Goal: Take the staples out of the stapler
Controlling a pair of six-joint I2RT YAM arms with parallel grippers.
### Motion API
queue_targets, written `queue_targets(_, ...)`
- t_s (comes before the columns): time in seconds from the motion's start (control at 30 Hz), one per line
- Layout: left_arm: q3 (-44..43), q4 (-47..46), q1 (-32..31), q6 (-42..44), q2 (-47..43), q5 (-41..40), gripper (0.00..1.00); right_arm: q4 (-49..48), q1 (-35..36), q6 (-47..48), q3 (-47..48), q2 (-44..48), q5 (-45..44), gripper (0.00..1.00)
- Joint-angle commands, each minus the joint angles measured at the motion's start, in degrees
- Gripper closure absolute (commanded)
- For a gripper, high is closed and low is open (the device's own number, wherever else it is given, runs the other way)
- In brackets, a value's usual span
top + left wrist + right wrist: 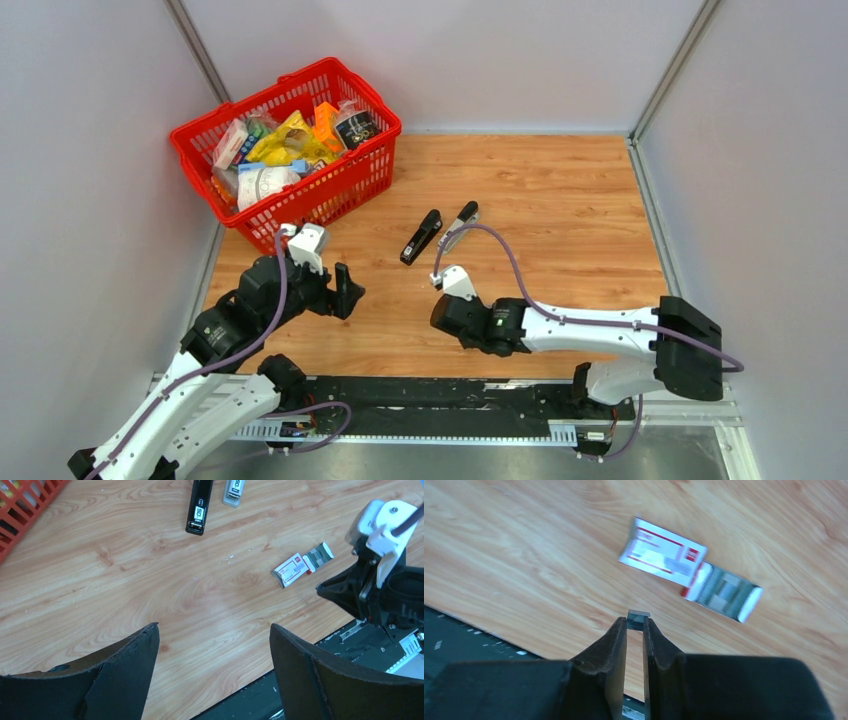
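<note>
Staplers: we found two staplers (421, 237) lying near the middle of the table (560, 200). A black one and a silver-grey one (460, 222) lay side by side, slightly splayed.

Staples: a tiny silvery-grey strip of staples (638, 615) sat pinched at the very tips of the right fingers, well apart from the staplers and nearer the arms' bases.

Right gripper: the right gripper (635, 622) was closed almost completely, with only a thin slit left between the pads and the staples held across it. It pointed down at the wood. The tips were clear of the table.

Left gripper: the left gripper (213, 630) was spread wide with nothing between its fingers. It hung over bare wood left of the right arm, and the staplers lay beyond it.

Box: a small white-and-red box (661, 552) lay flat on the table just beyond the right fingertips. Its inner tray (724, 592) was slid partway out of one end (the contents were too blurred for us to read).

Basket: a red basket (310, 195) of packaged goods stood at the far left corner, clear of both arms.
</note>
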State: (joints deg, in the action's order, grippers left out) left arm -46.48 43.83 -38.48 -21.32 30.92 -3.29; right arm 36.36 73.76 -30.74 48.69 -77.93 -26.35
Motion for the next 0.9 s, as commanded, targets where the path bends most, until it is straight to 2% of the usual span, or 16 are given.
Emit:
queue_targets(0.0,0.16,-2.00,0.16,0.49,0.02,0.65,0.11,4.86,-3.70,-5.82,-2.54,2.69,-3.71,0.83)
queue_targets(0.37,0.51,-2.00,0.16,0.49,0.02,0.74,0.11,4.25,-14.51,-7.76,-5.09,4.72,-3.45,0.84)
queue_targets(0.87,0.60,-1.91,0.16,0.67,-0.33,0.83,0.11,-0.50,-18.12,-6.70,-4.66,-0.29,-2.13,0.85)
